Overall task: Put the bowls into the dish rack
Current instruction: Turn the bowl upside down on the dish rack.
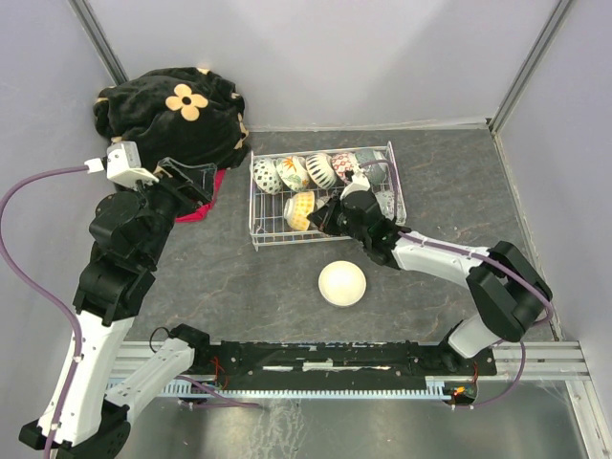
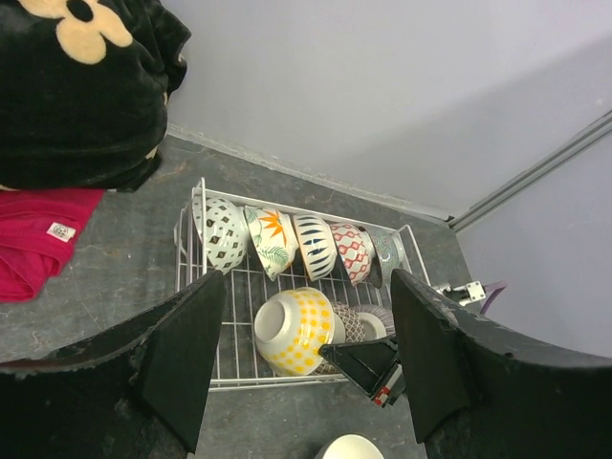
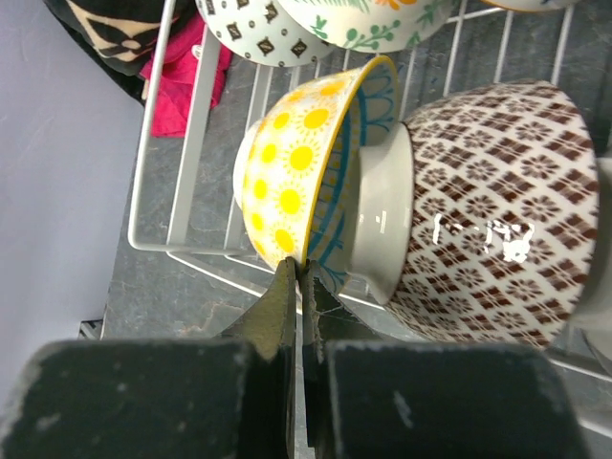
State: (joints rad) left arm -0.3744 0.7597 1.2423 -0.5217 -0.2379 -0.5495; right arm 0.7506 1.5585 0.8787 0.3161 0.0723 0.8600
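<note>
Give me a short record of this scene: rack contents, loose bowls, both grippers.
rack: dish rack, bowls standing on edge
back row: five bowls
front row: yellow sunburst bowl, brown-patterned bowl
loose: cream bowl, upright on table
left gripper: open, empty, raised
right gripper: shut, tips at yellow sunburst bowl's rim

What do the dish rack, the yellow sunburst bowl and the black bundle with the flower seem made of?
Dish rack: thin white rods, probably coated metal wire. Yellow sunburst bowl: glazed ceramic, judging by its glossy printed surface and plain white foot. Black bundle: plush fabric, soft matte folds.
</note>
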